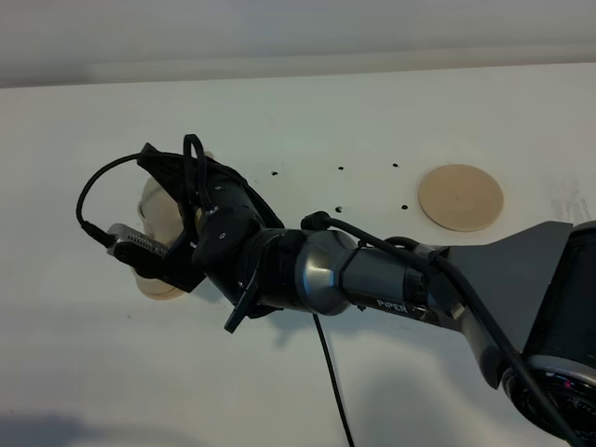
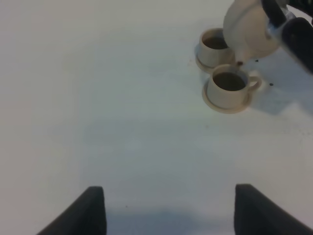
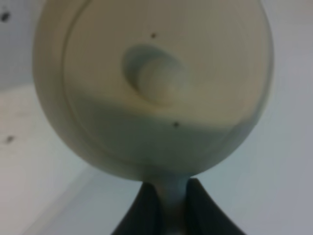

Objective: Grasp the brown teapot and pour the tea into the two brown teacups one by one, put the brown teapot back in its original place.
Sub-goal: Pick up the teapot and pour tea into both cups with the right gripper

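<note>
The brown teapot (image 2: 248, 30) hangs tilted in the air, its spout just over the nearer of the two brown teacups (image 2: 229, 87). The second cup (image 2: 213, 46) stands right behind it. Each cup is on a small saucer and holds dark tea. My right gripper (image 3: 171, 198) is shut on the teapot's loop handle, with the lid and knob (image 3: 155, 78) filling its view. From above, the right gripper (image 1: 182, 200) reaches across to the left and hides most of the teapot (image 1: 156, 209) and the cups. The flat round disc (image 1: 460, 196) lies bare at the back right. My left gripper (image 2: 171, 210) is open and empty, well short of the cups.
The white table (image 1: 391, 102) has a few small dark specks near its middle. The right arm and its black cable (image 1: 331, 382) stretch across the table's middle towards the front.
</note>
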Robot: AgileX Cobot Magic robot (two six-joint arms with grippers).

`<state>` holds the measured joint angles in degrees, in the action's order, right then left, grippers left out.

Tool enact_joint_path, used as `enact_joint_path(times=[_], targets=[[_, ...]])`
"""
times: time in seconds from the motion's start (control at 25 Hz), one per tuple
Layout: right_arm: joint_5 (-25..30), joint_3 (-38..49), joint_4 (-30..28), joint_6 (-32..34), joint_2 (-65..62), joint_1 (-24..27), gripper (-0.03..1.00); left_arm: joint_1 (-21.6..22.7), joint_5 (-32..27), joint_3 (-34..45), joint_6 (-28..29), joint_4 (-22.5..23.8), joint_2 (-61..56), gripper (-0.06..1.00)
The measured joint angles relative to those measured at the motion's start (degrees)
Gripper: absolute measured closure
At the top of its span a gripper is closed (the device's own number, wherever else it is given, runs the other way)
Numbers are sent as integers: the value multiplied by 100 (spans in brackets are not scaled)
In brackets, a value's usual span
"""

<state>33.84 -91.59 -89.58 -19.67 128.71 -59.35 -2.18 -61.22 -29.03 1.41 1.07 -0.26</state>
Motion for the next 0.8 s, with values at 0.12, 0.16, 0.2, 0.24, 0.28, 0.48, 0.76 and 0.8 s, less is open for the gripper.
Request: enact_joint_path(times=[0.12,0.16,0.2,0.24,0.28,0.48,0.76,0.8], targets=[[83,0,226,14,0,0,88,0,0,0,0,0,0,41],[116,0,286,14,0,0,88,0,0,0,0,0,0,41],[135,0,385,20,0,0,88,0,0,0,0,0,0,41],[159,0,473,26,0,0,88,0,0,0,0,0,0,41],[178,0,565,69,0,-5,88,0,0,0,0,0,0,41],[209,0,1048,164,-92,-33,88,0,0,0,0,0,0,41],[345,0,2411,171,-527,-39,88,0,0,0,0,0,0,41],[411,0,2669,171,-605,-39,88,0,0,0,0,0,0,41]])
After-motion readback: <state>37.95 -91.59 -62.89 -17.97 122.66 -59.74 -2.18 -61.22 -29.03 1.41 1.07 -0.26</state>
